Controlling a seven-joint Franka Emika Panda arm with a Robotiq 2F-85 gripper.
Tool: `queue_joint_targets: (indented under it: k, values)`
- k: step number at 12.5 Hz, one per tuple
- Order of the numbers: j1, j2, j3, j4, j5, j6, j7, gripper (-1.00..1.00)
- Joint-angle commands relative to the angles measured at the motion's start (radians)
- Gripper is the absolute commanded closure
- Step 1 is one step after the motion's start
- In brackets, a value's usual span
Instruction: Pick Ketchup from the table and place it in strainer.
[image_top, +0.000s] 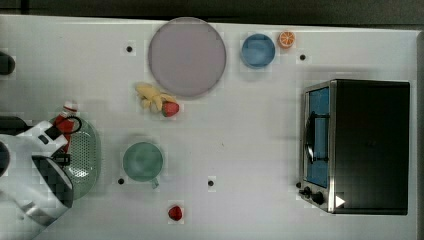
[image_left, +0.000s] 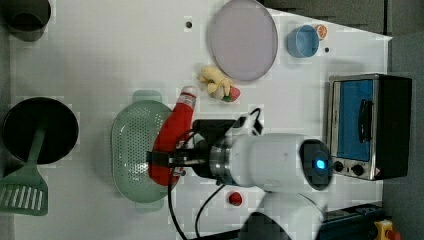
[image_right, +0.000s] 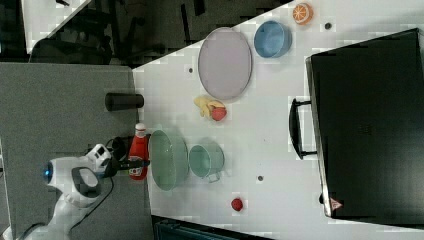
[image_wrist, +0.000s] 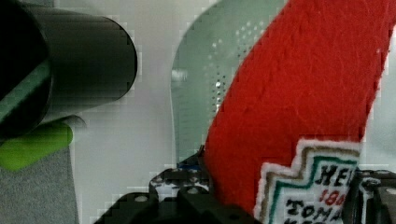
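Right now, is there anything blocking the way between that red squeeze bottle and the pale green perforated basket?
Nothing visible does. The red ketchup bottle, between the gripper fingers, already hangs over the mint-green strainer.

white table (image_top: 260, 150) under even light, dark floor (image_right: 150, 30) beyond.

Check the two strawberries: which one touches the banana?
The strawberry below the plate in the top view, pressed against the banana. The other strawberry lies alone.

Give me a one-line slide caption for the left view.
Robot gripper holds the red ketchup squeeze bottle over the pale mint-green perforated plastic strainer on the white table.
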Motion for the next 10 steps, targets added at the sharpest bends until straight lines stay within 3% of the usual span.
queue_joint_targets:
  k: [1, 2, 3, 6, 10]
  values:
    - [-0.012, 0.047, -0.006, -0.034, -0.067, 0.075, 0.163, -0.74]
    - [-0.012, 0.058, -0.005, -0.035, -0.077, 0.079, 0.163, -0.96]
    - [-0.012, 0.056, -0.004, -0.034, -0.077, 0.079, 0.163, -1.00]
    - [-0.036, -0.006, -0.005, -0.022, -0.067, 0.077, 0.171, -1.00]
    - [-0.142, -0.160, -0.024, -0.011, -0.046, 0.060, 0.172, -1.00]
